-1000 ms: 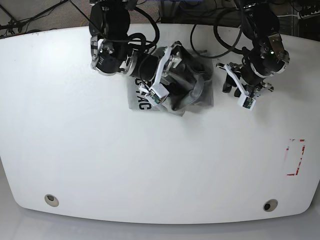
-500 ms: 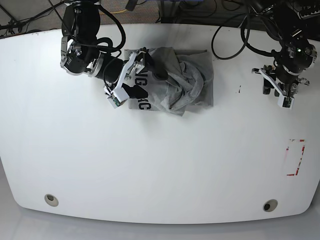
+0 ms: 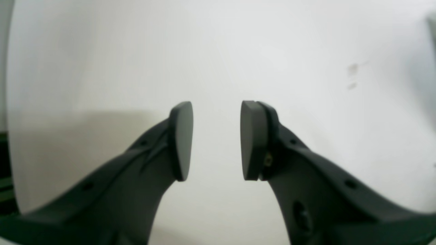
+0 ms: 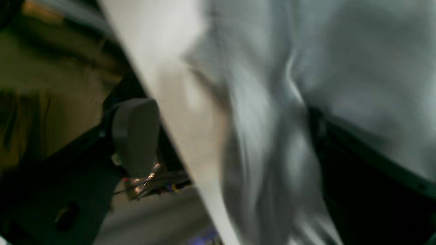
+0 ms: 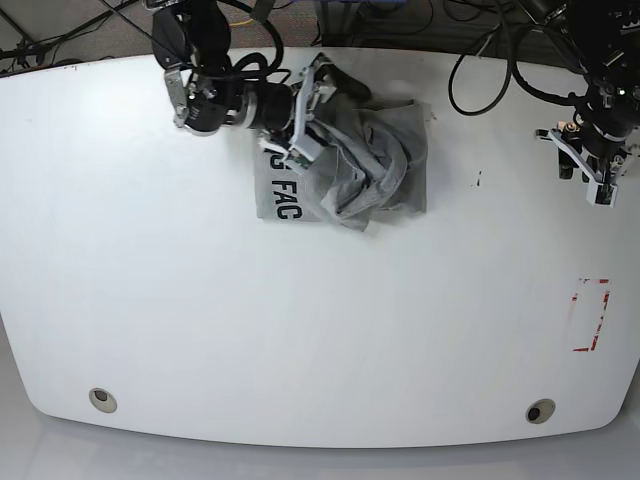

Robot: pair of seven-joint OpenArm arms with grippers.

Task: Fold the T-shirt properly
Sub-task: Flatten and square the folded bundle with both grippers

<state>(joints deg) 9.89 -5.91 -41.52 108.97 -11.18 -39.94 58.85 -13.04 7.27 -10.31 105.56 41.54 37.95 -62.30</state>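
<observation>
My right claw (image 5: 305,118), jaws wide, has swung back over the far-left edge of the shirt (image 5: 385,165), gripping nothing I can see; my left claw (image 5: 598,175), part-open and empty, has retreated right; shirt remains bunched mid-far on the surface (image 5: 300,330), so folding is unfinished.

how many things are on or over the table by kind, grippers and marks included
T-shirt: 1
grippers: 2, the left gripper and the right gripper
round table holes: 2
red tape outline: 1
total: 6
</observation>
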